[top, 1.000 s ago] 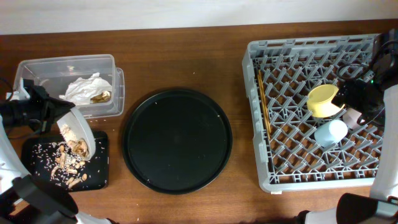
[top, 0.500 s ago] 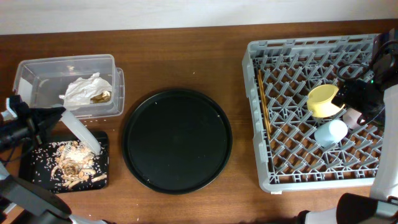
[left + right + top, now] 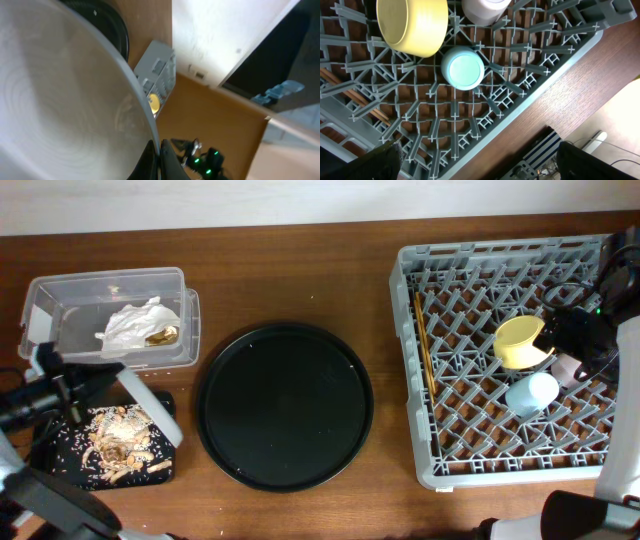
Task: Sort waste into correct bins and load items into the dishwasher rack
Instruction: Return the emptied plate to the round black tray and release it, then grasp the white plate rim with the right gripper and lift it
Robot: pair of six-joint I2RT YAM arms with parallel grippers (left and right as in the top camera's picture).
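Reporting from the remote station: the left gripper (image 3: pixel 103 377) has its jaws clenched on the rim of the pale grey-white round plate (image 3: pixel 150 405). I see that plate tilted steeply over the shallow black rectangular tray (image 3: pixel 168 476). Pale beige-brown flaky food scraps (image 3: pixel 115 445) lie spread across that tray (the left wrist view shows bare plate surface, as far as I can tell).

Behind it stands the clear plastic rectangular tub (image 3: pixel 100 277). It holds the crumpled white tissue (image 3: pixel 128 325) and, touching it, the small brown-and-gold wrapper scrap (image 3: pixel 160 336).

The right gripper (image 3: pixel 477 150) hangs over the large square grey plastic rack (image 3: pixel 405 360). Its jaws are spread wide, with nothing between them.

I find these items in the rack:
- The yellow bowl (image 3: pixel 412 25) lies on its side.
- The small light-blue cup (image 3: pixel 463 67) sits just beside it.
- The small pink cup (image 3: pixel 568 367) is partly hidden by the arm.
- The thin wooden chopsticks (image 3: pixel 425 360) lie along the left side.

The large round black tray (image 3: pixel 285 405) sits on the brown wooden counter (image 3: pixel 300 270), between the bins and the rack.
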